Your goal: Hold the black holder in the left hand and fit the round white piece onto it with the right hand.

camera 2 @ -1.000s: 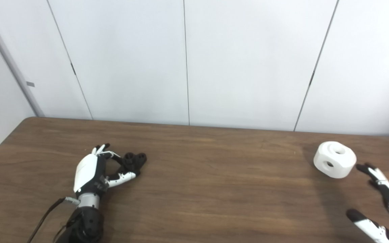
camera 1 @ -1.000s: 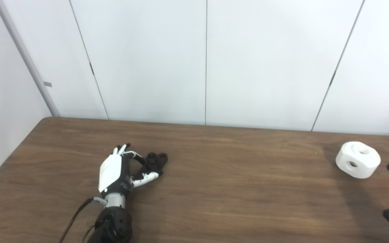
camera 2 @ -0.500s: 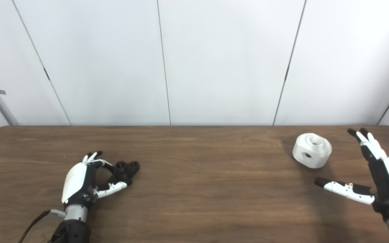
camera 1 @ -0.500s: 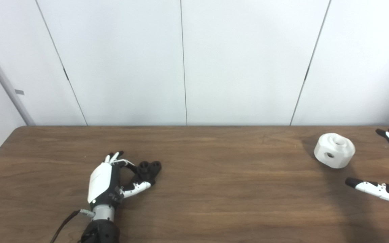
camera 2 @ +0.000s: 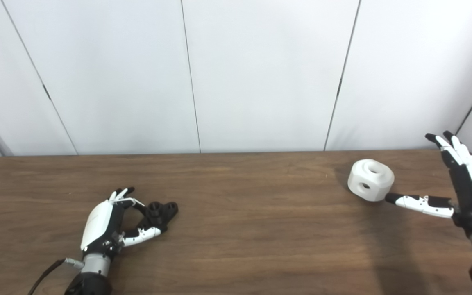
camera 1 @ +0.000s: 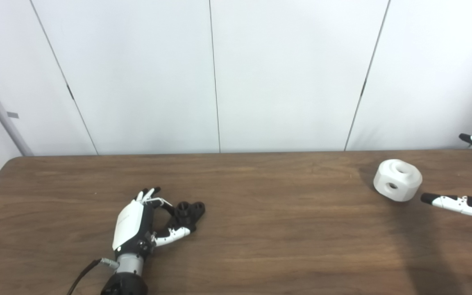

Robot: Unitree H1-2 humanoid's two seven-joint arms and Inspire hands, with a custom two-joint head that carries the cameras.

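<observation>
Resting on the table [camera 2: 236, 229] at near left, left hand [camera 2: 105, 225] curled around black holder [camera 2: 160, 212], ready to lift. Right hand [camera 2: 461, 190] spread, ungrasped, just beside round white piece [camera 2: 370, 180] at far right.

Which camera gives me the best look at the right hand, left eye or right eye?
The right eye view: the whole right hand shows there, open, thumb reaching toward the round white piece, fingers raised. The left eye view cuts it off at the frame edge, showing only the thumb and some fingertips.
</observation>
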